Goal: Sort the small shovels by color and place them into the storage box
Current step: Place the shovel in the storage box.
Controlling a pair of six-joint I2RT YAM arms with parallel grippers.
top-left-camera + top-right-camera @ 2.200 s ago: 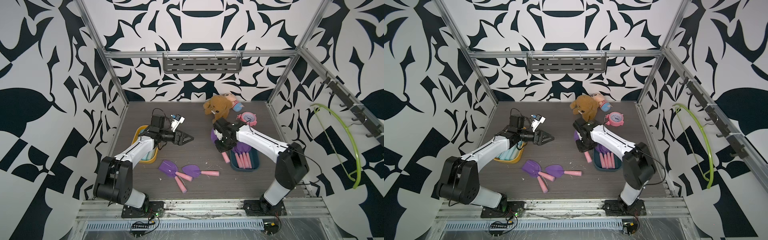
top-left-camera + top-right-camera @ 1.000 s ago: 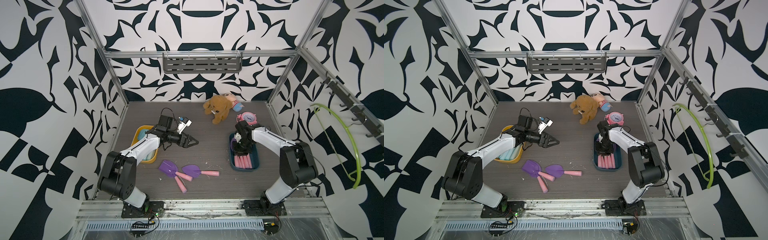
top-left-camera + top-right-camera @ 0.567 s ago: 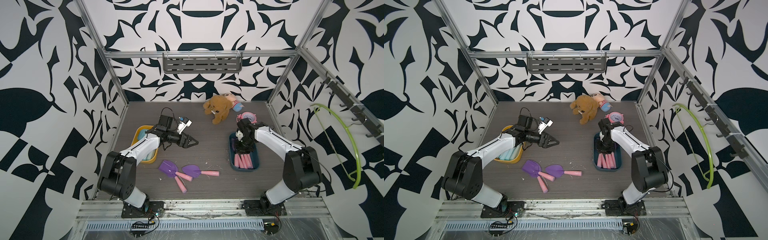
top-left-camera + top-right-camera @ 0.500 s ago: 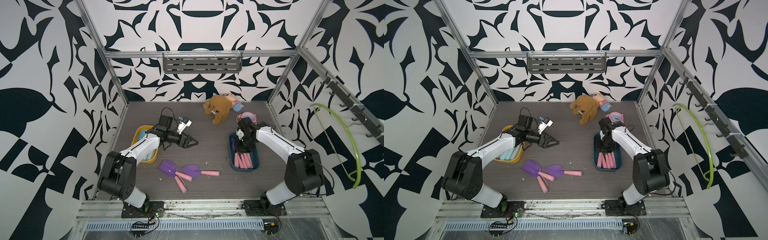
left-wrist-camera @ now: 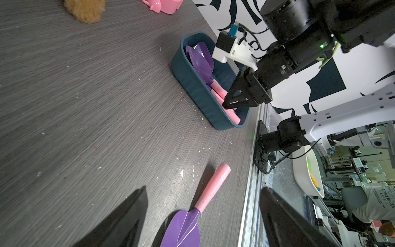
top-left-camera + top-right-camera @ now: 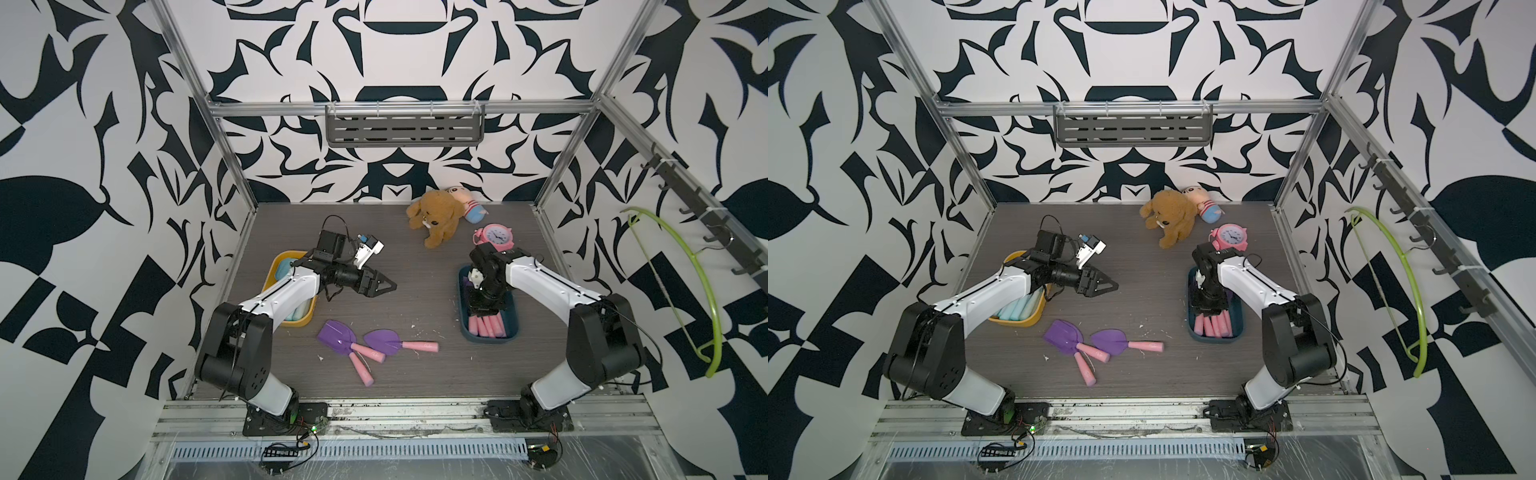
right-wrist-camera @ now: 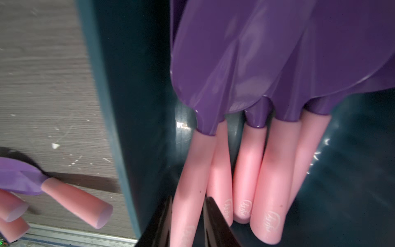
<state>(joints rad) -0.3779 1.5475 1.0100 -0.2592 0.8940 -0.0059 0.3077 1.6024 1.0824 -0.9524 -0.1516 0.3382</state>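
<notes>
Standing in the dark blue box [image 6: 464, 329], your right tool [image 7: 188, 205] narrowly pinches a purple shovel [image 7: 193, 162] by its handle, parallel with its colour-mates; your left tool [image 6: 385, 286] hangs wide near loose purple shovels [image 6: 337, 335] on the counter [image 6: 419, 270].

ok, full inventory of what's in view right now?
loose purple shovels: three by handles, purple blades, pink handles, table front.
boxed purple shovels: about five, same colours, in dark blue box.
blue shovels: count unclear, light blue, in yellow box.
teddy bear: one, brown, table back.
doll: one, pink and blue, behind bear.
alarm clock: one, pink, beyond dark blue box.
rack: one, grey, back wall.
hanger: one, green, right wall.
left gripper: one, black, open above table.
right gripper: one, black, shut on a boxed shovel's handle.
</notes>
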